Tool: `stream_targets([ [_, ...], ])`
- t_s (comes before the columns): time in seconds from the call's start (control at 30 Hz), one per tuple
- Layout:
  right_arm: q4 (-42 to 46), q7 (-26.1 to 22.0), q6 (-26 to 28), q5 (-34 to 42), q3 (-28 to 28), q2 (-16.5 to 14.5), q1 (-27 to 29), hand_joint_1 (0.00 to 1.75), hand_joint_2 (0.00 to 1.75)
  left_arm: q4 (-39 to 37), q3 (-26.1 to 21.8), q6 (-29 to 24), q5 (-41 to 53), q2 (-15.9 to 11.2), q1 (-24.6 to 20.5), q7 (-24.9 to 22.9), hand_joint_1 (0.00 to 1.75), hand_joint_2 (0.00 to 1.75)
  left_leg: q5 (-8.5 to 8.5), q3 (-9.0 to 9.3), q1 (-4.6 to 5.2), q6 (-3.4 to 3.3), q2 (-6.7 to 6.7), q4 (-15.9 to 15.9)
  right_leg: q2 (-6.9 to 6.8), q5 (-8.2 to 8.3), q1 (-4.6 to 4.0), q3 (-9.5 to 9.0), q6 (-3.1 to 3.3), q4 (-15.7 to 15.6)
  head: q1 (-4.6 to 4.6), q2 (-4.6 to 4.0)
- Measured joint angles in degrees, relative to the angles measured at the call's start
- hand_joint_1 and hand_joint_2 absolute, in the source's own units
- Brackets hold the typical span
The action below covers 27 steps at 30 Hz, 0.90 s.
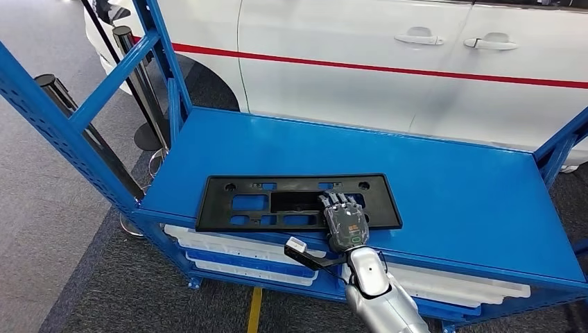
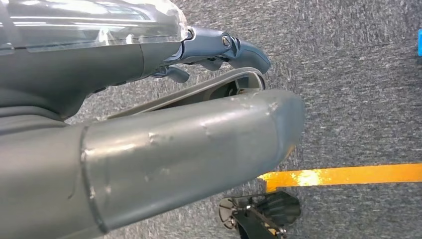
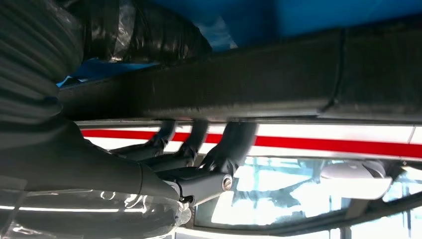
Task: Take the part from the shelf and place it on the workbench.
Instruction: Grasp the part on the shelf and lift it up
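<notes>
Squarely in the lower middle of the head view, the right robot hand [image 1: 344, 223] lies over the near edge of a black plastic licence-plate frame [image 1: 291, 201], a flat rectangular panel pierced with cut-outs, which rests on the top deck of a blue steel shelf [image 1: 451, 187]. The right wrist view shows its dark fingers [image 3: 234, 144] hooked around the frame's edge, so the hand appears to have hold of the part, though how firmly cannot be told. The part sits toward the front left of the deck, well apart from the far rim, with a white car [image 1: 416, 69] bearing a red stripe filling the upper part of the frame behind it. White trays [image 1: 243, 260] are stacked on the level beneath.

The left robot hand [image 2: 219, 50] shows in the left wrist view over grey carpet and a yellow floor line [image 2: 348, 174], fingers curled in and holding nothing.

The frame looks light and thin, probably stiff along its length but apt to flex or twist when lifted from one edge, and its smooth plastic could slide in a loose grasp. A hold near the middle of the long near edge, left of where the hand is placed, should keep it balanced; a grip through one of the cut-outs would likely be surer still.
</notes>
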<state>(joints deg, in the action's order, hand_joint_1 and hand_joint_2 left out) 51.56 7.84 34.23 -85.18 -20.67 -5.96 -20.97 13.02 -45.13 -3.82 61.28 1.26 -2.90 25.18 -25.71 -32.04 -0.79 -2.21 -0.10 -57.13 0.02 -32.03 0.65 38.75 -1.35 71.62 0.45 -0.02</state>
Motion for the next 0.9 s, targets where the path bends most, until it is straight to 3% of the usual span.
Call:
stream_targets([
  [0.07,0.32,-0.13,0.0,0.02,0.07,0.14,0.01,1.66,1.75,-0.01,-0.03,0.01,0.09,0.16,-0.05,0.06,0.0,0.0,-0.03,0.2,0.21,0.12,-0.05,-0.04,-0.05,3.74,-0.35,-4.35,0.98,-8.28,0.0,0.0],
  [0.13,0.64,-0.3,0.0,0.04,0.12,0.21,0.01,1.66,1.75,-0.02,-0.07,0.02,0.15,0.38,-0.15,0.14,0.0,0.0,-0.07,0.23,0.31,0.58,-0.09,-0.12,-0.24,5.34,-0.8,-6.82,1.77,-13.51,-0.01,0.01],
  [0.2,0.82,-0.43,0.0,0.05,0.18,0.31,0.02,1.66,1.75,-0.02,-0.12,0.01,0.19,0.46,-0.21,0.18,0.0,0.0,-0.02,0.25,0.28,1.29,-0.09,0.0,-0.34,5.44,-0.99,-6.93,2.13,-14.22,-0.01,0.0],
  [0.27,1.01,-0.55,-0.05,0.05,0.24,0.4,0.05,1.67,1.75,-0.02,-0.16,0.02,0.31,0.51,-0.27,0.21,0.0,0.0,-0.66,0.01,0.21,1.87,-0.09,-0.68,-0.45,5.93,-0.66,-7.32,2.65,-15.02,-0.01,0.0],
  [0.33,1.15,-0.66,-0.16,0.05,0.26,0.45,0.14,1.67,1.75,-0.02,-0.19,0.03,0.43,0.6,-0.33,0.26,0.0,0.0,-3.42,-1.98,0.06,2.32,-0.1,-5.04,-0.66,6.42,-0.29,-7.63,3.12,-15.73,-0.03,0.0],
  [0.4,1.15,-0.71,-0.26,0.05,0.27,0.49,0.3,1.69,1.75,-0.02,-0.25,0.04,0.45,0.64,-0.28,0.28,0.0,0.0,-6.92,-5.5,-0.15,2.81,-0.08,-12.44,-0.72,6.47,-0.3,-7.53,3.3,-15.76,-0.04,-0.01],
  [0.43,1.15,-0.78,-0.3,0.05,0.27,0.5,0.4,1.71,1.75,-0.02,-0.28,0.05,0.46,0.65,-0.21,0.27,0.0,0.0,-7.69,-6.81,-0.28,3.04,-0.08,-15.13,-0.71,6.44,-0.31,-7.5,3.27,-15.71,-0.04,-0.01],
  [0.47,1.15,-1.02,-0.34,0.21,0.27,0.5,0.5,1.72,1.75,-0.02,-0.31,0.08,0.49,0.66,-0.15,0.28,0.0,0.0,-7.3,-7.2,-0.43,3.25,-0.07,-15.83,-0.69,6.37,-0.29,-7.51,3.19,-15.63,-0.04,-0.01],
  [0.5,1.17,-1.47,-0.36,0.66,0.27,0.5,0.59,1.74,1.75,-0.02,-0.33,0.1,0.51,0.67,-0.13,0.28,0.0,0.0,-5.74,-6.36,-0.6,3.42,-0.06,-14.03,-0.65,6.24,-0.23,-7.54,3.03,-15.45,-0.04,0.0],
  [0.57,1.45,-3.49,-0.33,3.22,0.3,0.42,0.83,1.75,1.75,-0.02,-0.47,0.14,0.55,0.72,-0.15,0.29,0.0,0.0,-1.94,-2.56,-0.89,3.59,-0.02,-6.26,-0.54,5.78,-0.1,-7.54,2.5,-14.81,-0.04,0.01],
  [0.63,2.28,-6.67,-0.29,7.89,0.48,0.23,1.2,1.75,1.75,-0.02,-0.78,0.15,0.56,0.81,-0.18,0.37,0.0,0.0,-0.54,-0.06,-0.78,3.14,-0.12,-1.22,-0.33,5.32,-0.23,-7.37,1.8,-14.13,-0.01,0.0],
  [0.77,8.52,-16.73,-3.12,24.74,0.4,-0.68,3.61,1.75,1.75,-0.02,-1.57,0.01,0.43,1.09,0.04,0.96,0.0,0.0,-0.55,0.17,-0.74,1.62,-0.03,-0.64,0.06,4.78,-0.39,-7.17,0.67,-13.51,0.01,0.0],
  [0.83,13.6,-19.04,-5.27,31.28,-0.41,-1.37,5.18,1.75,1.75,-0.02,-2.15,-0.07,0.41,1.27,0.12,1.18,0.0,0.0,-0.34,0.17,-0.92,0.89,0.26,-0.39,0.06,1.98,-0.26,-5.41,0.26,-9.46,0.01,0.01],
  [0.9,17.14,-18.85,-6.61,32.98,-1.31,-2.01,6.69,1.75,1.75,-0.02,-2.56,-0.12,0.42,1.38,0.13,1.25,0.0,0.0,-0.29,-0.11,-0.78,0.5,0.43,-0.41,0.03,-1.96,-0.14,-1.72,0.05,-1.62,0.0,0.01],
])
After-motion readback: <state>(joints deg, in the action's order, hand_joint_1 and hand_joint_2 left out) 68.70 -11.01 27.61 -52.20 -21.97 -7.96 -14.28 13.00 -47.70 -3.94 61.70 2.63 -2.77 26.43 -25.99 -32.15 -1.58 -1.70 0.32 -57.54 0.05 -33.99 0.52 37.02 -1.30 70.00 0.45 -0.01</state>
